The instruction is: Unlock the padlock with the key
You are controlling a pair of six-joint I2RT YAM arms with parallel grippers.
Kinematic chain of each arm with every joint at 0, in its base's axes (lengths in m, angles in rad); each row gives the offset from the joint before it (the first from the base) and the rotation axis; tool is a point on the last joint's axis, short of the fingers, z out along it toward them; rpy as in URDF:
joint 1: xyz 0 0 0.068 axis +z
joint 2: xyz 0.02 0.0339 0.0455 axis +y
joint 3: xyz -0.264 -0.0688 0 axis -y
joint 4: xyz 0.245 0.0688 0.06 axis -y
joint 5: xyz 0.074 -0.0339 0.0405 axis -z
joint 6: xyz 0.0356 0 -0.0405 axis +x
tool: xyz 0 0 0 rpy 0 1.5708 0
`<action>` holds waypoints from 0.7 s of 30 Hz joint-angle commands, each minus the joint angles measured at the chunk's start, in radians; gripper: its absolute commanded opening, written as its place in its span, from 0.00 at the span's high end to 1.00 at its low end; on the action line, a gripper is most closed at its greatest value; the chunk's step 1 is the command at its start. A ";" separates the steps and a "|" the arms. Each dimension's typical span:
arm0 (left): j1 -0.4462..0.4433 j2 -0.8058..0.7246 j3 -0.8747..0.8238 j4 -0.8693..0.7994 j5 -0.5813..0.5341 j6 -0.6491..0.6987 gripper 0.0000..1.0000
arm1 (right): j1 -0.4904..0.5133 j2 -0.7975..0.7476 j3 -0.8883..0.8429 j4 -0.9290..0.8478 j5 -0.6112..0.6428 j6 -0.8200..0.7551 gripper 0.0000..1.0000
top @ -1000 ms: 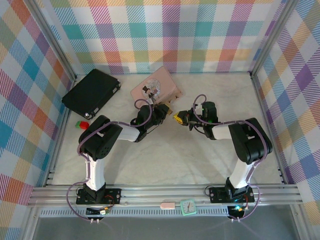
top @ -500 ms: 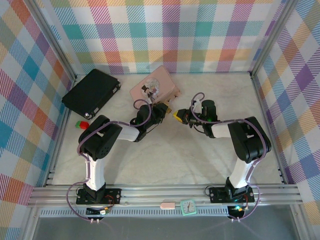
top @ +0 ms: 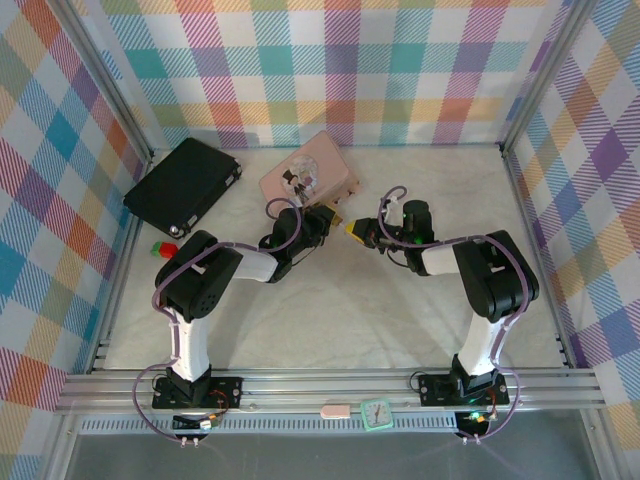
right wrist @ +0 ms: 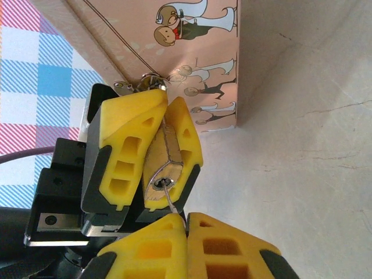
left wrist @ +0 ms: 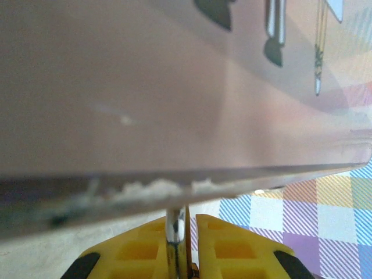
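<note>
**While the key's in the lock, keep that twist straight**

Since both arms reach out from the near edge of the table, they meet past its middle. The right gripper is pinched shut on the key, whose tip looks seated in the keyhole. The left gripper is clamped round the padlock, just in front of the pink tin by the far edge. I'd roll the right wrist along the key's own line and keep the lock hand rigid, or that thin key bends.
</note>
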 commanded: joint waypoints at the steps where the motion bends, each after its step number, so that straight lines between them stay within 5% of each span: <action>1: -0.095 -0.049 0.026 0.096 0.312 -0.027 1.00 | 0.037 0.000 0.090 -0.015 0.074 0.003 1.00; 5: -0.096 -0.047 0.017 0.121 0.315 -0.033 1.00 | 0.038 0.012 0.089 -0.008 0.094 0.077 1.00; 11: -0.093 -0.048 0.033 0.076 0.297 -0.026 1.00 | 0.045 -0.031 0.075 -0.082 0.114 -0.019 1.00; 21: -0.061 -0.012 0.063 0.020 0.130 0.019 1.00 | 0.038 -0.089 -0.035 -0.103 0.114 0.010 1.00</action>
